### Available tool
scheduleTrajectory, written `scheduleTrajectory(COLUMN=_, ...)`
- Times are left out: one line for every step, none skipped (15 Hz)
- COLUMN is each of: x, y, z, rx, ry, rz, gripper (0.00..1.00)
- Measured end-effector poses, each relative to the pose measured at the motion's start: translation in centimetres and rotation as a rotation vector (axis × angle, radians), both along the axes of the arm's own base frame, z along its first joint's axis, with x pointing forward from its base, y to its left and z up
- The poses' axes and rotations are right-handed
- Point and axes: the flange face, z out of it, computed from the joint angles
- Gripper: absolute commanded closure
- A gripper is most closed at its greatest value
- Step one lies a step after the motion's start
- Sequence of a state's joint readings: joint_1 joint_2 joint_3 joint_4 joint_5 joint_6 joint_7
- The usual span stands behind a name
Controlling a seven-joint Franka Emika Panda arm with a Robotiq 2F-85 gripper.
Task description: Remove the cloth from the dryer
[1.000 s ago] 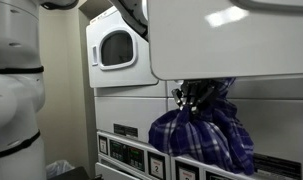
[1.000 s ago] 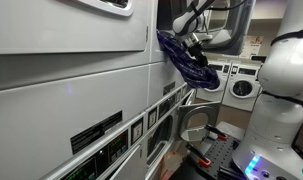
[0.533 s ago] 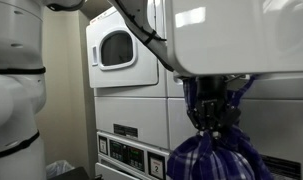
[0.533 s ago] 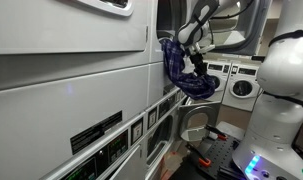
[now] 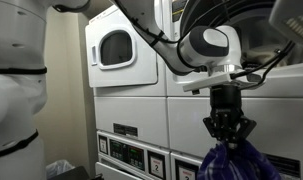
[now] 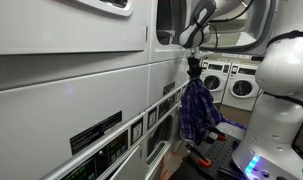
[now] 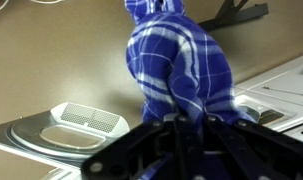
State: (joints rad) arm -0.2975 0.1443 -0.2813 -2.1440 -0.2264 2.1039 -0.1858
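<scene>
My gripper (image 5: 228,130) pointed straight down, fingers clamped on gathered top of blue plaid cloth (image 5: 234,163). In both exterior views cloth (image 6: 198,110) hung free beneath my claw (image 6: 194,68), outside and below open dryer mouth (image 6: 169,22), just beside white machine fronts (image 5: 131,105). Wrist view: plaid bundle (image 7: 181,70) dangled beside white grille (image 7: 81,118). Row of machines with round doors (image 6: 241,88) stood behind.

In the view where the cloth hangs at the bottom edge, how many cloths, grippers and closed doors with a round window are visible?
Blue checked cloth: 1
Gripper: 1
Closed door with round window: 1
Total: 3
</scene>
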Motion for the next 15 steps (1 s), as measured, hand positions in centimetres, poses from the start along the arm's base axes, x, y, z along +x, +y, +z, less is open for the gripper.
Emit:
scheduleTrajectory(x=0.3, y=0.0, z=0.1, rx=0.005, ry=-0.026, rz=-0.01, gripper=0.97)
scheduleTrajectory(x=0.5, y=0.0, z=0.2, rx=0.008, ry=-0.049, rz=-0.018, gripper=0.97)
scheduleTrajectory(x=0.7, y=0.0, z=0.3, rx=0.009, ry=-0.071, rz=-0.024, gripper=0.96)
scheduleTrajectory(x=0.9, y=0.0, z=0.4, rx=0.009, ry=-0.088, rz=-0.029, gripper=0.66)
scheduleTrajectory(x=1.1, y=-0.1, z=0.4, rx=0.007, ry=-0.1, rz=-0.032, gripper=0.65)
scheduleTrajectory(x=1.2, y=-0.1, z=0.4, rx=0.008, ry=-0.108, rz=-0.035, gripper=0.59)
scheduleTrajectory(x=1.2, y=-0.1, z=0.5, rx=0.009, ry=-0.111, rz=-0.038, gripper=0.52)
scheduleTrajectory(x=1.3, y=-0.1, z=0.6, rx=0.007, ry=-0.114, rz=-0.042, gripper=0.43)
scheduleTrajectory(x=1.4, y=-0.2, z=0.7, rx=0.004, ry=-0.117, rz=-0.047, gripper=0.36)
scheduleTrajectory(x=1.4, y=-0.2, z=0.8, rx=0.003, ry=-0.118, rz=-0.047, gripper=0.28)
scheduleTrajectory(x=1.5, y=-0.2, z=0.9, rx=0.003, ry=-0.115, rz=-0.046, gripper=0.21)
scheduleTrajectory(x=1.5, y=-0.1, z=0.9, rx=0.005, ry=-0.109, rz=-0.045, gripper=0.15)
scheduleTrajectory(x=1.5, y=0.0, z=0.9, rx=0.005, ry=-0.102, rz=-0.041, gripper=0.06)
scheduleTrajectory(x=1.5, y=0.0, z=0.8, rx=0.004, ry=-0.095, rz=-0.038, gripper=0.01)
scheduleTrajectory(x=1.4, y=0.1, z=0.8, rx=0.003, ry=-0.086, rz=-0.033, gripper=0.0)
